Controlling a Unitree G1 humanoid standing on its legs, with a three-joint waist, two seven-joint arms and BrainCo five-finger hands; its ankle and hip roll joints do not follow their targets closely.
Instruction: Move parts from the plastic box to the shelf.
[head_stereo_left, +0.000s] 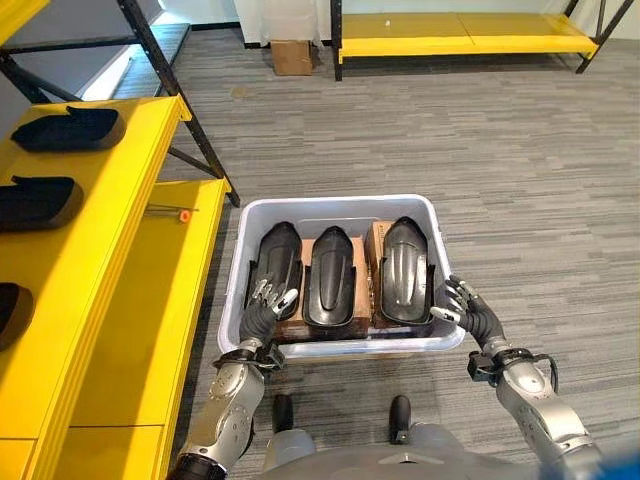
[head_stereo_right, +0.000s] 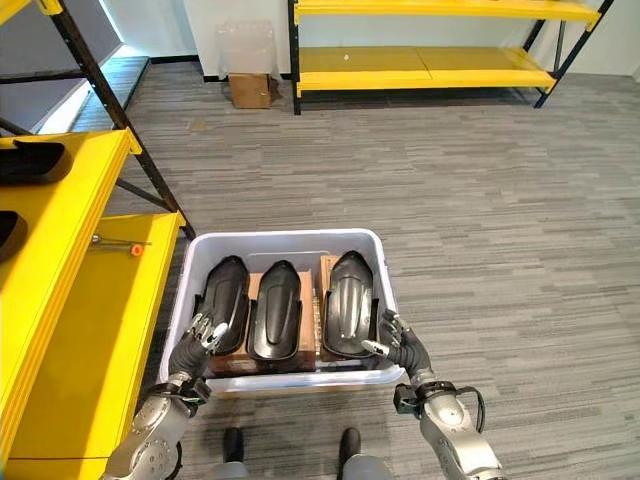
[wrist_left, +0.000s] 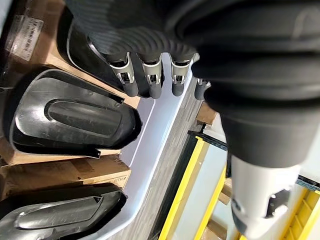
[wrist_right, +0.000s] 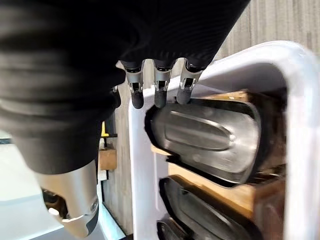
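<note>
1. A white plastic box (head_stereo_left: 340, 208) sits on the grey striped carpet floor (head_stereo_left: 500, 150), just beside a yellow shelf (head_stereo_left: 150, 330) on the robot's left.
2. Three black parts lie side by side in the box on brown cardboard (head_stereo_left: 375, 240): the left part (head_stereo_left: 277, 262), the middle part (head_stereo_left: 330, 275) and the right part (head_stereo_left: 404, 268).
3. The left robot hand (head_stereo_left: 265, 308) rests at the box's near left corner, its fingers loosely straight and spread over the left part, clamped on nothing.
4. The right robot hand (head_stereo_left: 462, 308) sits at the near right corner, fingers relaxed and apart, tips at the edge of the right part.
5. More black parts (head_stereo_left: 68, 128) lie on the upper level of the yellow shelf.
6. A small orange-tipped tool (head_stereo_left: 172, 212) lies on the lower level.
7. Across the room stand another yellow shelf (head_stereo_left: 460, 35) and a cardboard carton (head_stereo_left: 292, 57).
</note>
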